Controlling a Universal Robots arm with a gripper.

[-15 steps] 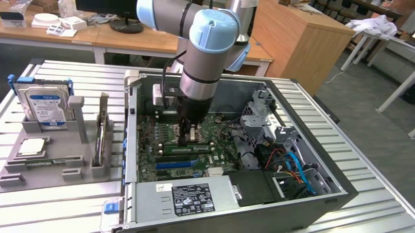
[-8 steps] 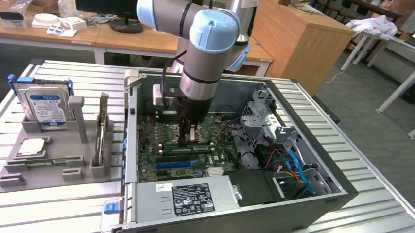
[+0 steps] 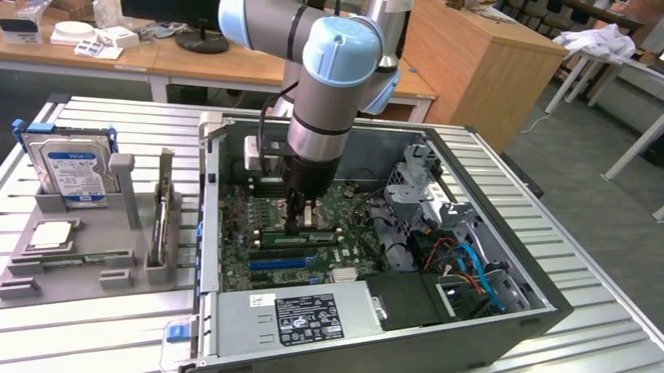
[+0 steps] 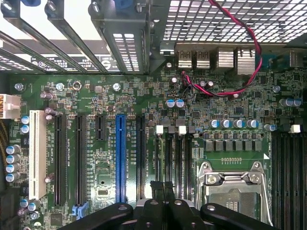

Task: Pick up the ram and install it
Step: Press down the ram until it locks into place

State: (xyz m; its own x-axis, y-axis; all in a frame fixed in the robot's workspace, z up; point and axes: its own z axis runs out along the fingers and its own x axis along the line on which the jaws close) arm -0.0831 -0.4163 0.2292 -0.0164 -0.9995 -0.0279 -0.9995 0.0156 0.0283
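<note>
Wrist view: no ram between fingers (image 4: 152, 203).

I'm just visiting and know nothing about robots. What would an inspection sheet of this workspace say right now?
Surface: ribbed metal table carrying an open computer case.
Job's things: ram, a green stick lying along the memory slots under the gripper; contact unclear.
Clutter: grey holder with a hard drive, on the exterior view's left.
Grippers: gripper shut, low over the motherboard.
Cables: red-and-black wire; blue and orange leads inside the case.
Surroundings: wooden desks behind.
</note>
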